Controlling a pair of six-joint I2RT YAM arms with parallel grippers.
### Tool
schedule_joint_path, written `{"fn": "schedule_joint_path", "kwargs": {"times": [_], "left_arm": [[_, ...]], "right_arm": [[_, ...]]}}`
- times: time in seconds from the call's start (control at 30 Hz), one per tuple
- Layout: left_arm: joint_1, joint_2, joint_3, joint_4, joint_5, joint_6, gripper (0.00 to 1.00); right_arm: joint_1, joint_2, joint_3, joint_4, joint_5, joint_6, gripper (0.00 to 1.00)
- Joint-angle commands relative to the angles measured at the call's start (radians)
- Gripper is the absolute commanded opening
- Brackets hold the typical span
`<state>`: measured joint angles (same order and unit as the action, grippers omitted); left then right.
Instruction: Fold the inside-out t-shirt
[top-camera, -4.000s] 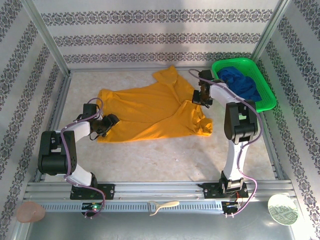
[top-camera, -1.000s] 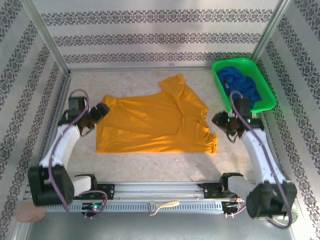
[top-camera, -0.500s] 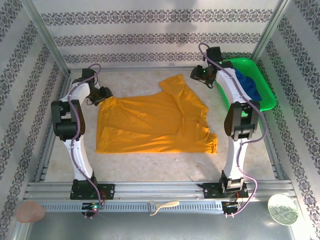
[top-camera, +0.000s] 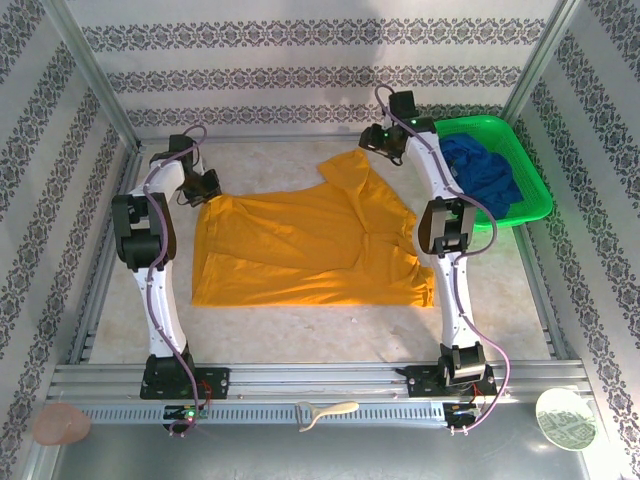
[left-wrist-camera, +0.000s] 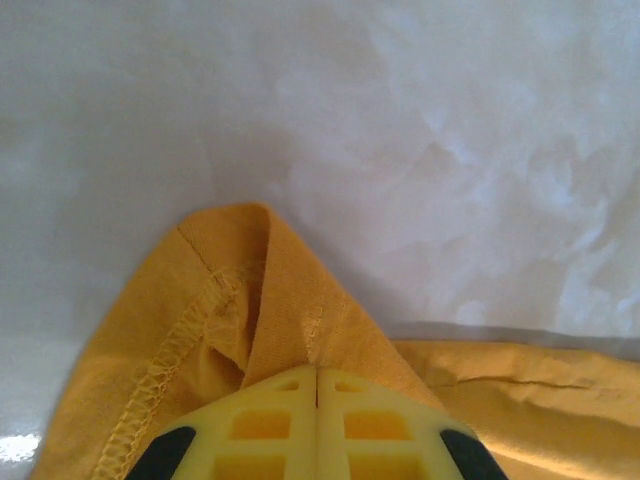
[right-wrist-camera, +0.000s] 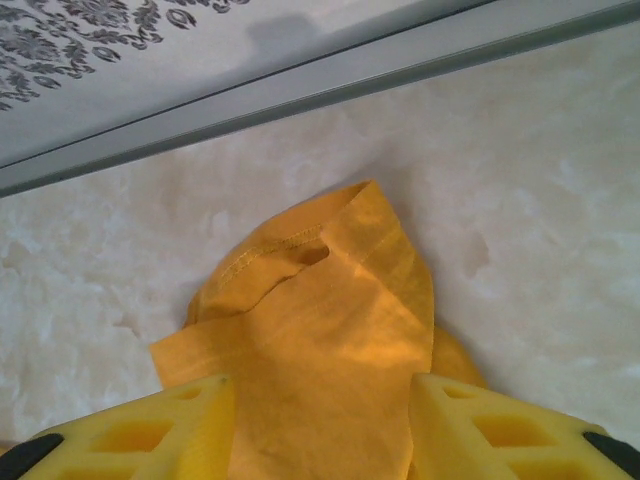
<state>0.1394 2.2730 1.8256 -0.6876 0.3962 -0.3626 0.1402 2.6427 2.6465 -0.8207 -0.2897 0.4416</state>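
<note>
The inside-out t-shirt (top-camera: 300, 245) is mustard yellow and lies spread flat on the table's middle, plain face up, with one sleeve (top-camera: 345, 165) pointing to the far side. My left gripper (top-camera: 206, 187) sits at the shirt's far-left corner. In the left wrist view its jaws (left-wrist-camera: 318, 372) are pressed together on a fold of the hemmed corner (left-wrist-camera: 250, 290). My right gripper (top-camera: 372, 140) hovers at the far sleeve tip. In the right wrist view it (right-wrist-camera: 320, 405) stands open, its yellow fingers (right-wrist-camera: 150, 435) either side of the sleeve (right-wrist-camera: 320, 300).
A green basket (top-camera: 535, 175) holding a deep-blue cloth (top-camera: 485, 175) stands at the far right. Metal rails (top-camera: 300, 135) frame the table in front of the patterned walls. On the near ledge lie a pale brush (top-camera: 325, 412), a pink disc (top-camera: 60, 425) and a white-green disc (top-camera: 565, 418).
My left gripper has shut on the shirt's far-left corner. The right arm has swung from the right side to the far edge and moved left over the sleeve tip.
</note>
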Motion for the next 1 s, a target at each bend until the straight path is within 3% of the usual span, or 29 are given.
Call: {"fn": "schedule_joint_path", "kwargs": {"times": [0.0,0.47,0.77,0.97], "left_arm": [[0.011,-0.007,0.013,-0.021,0.029,0.015,0.0],[0.015,-0.049,-0.037,0.043,0.087,-0.002,0.0],[0.019,-0.063,-0.058,0.078,0.119,-0.022,0.0],[0.02,-0.069,-0.066,0.083,0.125,-0.021,0.0]], "right_arm": [[0.022,0.07,0.058,0.034,-0.003,0.026,0.51],[0.036,0.186,0.13,0.163,0.045,0.122,0.49],[0.032,0.137,0.102,0.203,0.121,0.051,0.51],[0.034,0.177,0.106,0.197,0.108,0.064,0.54]]}}
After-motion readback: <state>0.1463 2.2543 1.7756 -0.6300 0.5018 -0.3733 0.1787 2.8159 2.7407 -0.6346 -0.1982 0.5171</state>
